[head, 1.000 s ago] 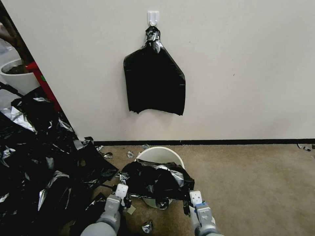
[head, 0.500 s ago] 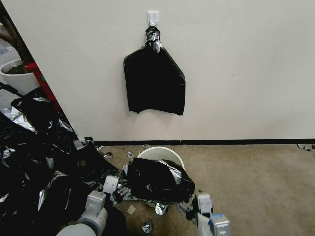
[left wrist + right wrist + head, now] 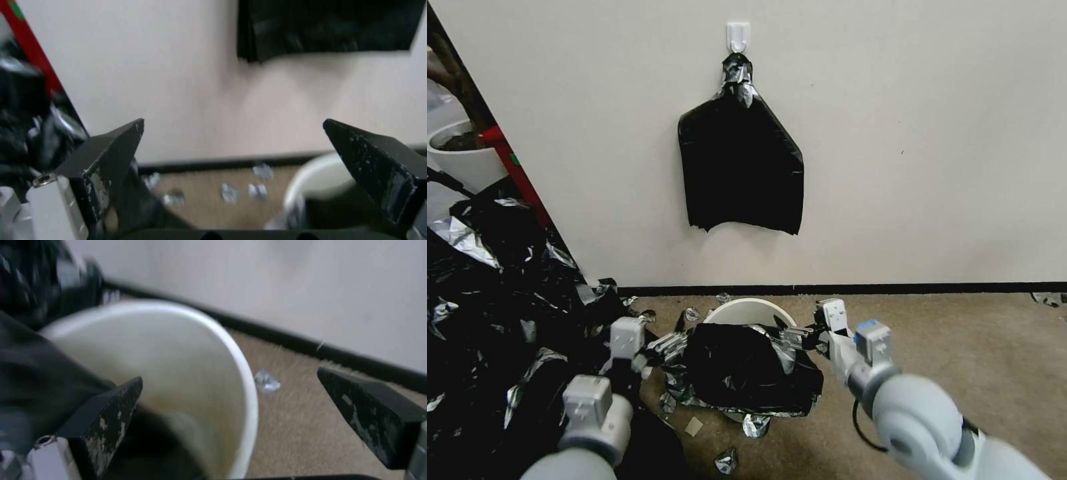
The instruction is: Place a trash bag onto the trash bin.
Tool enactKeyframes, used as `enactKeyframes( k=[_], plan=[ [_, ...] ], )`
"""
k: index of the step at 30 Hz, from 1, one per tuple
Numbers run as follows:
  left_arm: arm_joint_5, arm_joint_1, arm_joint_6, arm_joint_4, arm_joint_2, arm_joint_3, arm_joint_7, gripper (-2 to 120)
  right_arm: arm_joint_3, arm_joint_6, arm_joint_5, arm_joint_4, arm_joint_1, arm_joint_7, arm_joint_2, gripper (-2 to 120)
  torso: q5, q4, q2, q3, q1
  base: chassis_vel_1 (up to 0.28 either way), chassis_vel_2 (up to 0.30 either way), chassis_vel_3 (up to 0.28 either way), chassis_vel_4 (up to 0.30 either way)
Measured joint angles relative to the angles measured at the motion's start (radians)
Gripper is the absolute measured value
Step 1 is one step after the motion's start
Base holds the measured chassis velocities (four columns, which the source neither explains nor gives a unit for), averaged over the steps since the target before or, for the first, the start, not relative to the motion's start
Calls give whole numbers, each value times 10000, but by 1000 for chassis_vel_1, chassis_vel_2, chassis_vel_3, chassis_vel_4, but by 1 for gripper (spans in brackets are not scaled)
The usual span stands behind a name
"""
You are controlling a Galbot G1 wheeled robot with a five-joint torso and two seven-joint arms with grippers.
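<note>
- On your far left, the heap of black plastic bags lies on the carpet against the wall's corner, close to the left arm. If that arm swings wide, I judge it could snag a loose sheet from the heap and drag it toward the bin.
- Your left gripper sits just beside the left edge of the trash bag. The left wrist view shows its jaws spread wide with nothing between them, so it has hold of nothing.
- The trash bag lies crumpled over the near part of the trash bin, covering that side of the rim. The far rim and part of the inside are bare, so the bag is not yet fitted round the mouth.
- The risk here: the thin film is unheld and only partly draped, so a nudge could slide it off onto the carpet, or a hard pull could tip the light bin.
- Your right gripper is at the bag's upper right edge, near the rim. In the right wrist view its jaws are wide apart and empty, one over the bin's inside. Closing there may catch the rim instead of the film.
</note>
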Motion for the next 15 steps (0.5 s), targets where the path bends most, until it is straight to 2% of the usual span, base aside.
enactKeyframes(
  k=[1, 3, 6, 11, 15],
  plan=[
    [0, 0, 0, 0, 0, 0, 0, 100, 0, 0, 0, 0, 0, 0, 0, 100, 0, 0, 0, 0, 0, 0, 0, 0, 0],
    [12, -57, -124, 0, -147, -293, 112, 100, -178, -142, -354, -1160, 853, -1304, 127, 100, -3, 1, -1, 1, 2, 0, 0, 0, 0],
    [10, 29, -189, 0, -221, -404, 113, 100, -234, -151, -463, -1491, 1097, -1594, 231, 100, -3, -1, -1, 0, 1, 0, 0, 0, 0],
    [-210, -161, -238, 4, -288, -655, 64, 100, -605, -151, -611, -2645, 2017, -1887, 853, 100, -4, 0, 0, 0, 2, 0, 0, 0, 0],
    [-254, -270, -231, 18, -346, -677, 64, 100, -735, -148, -1540, -3378, 2301, -3165, 1164, 96, -4, -2, -1, -1, 1, 0, 0, 0, 0]
  ],
)
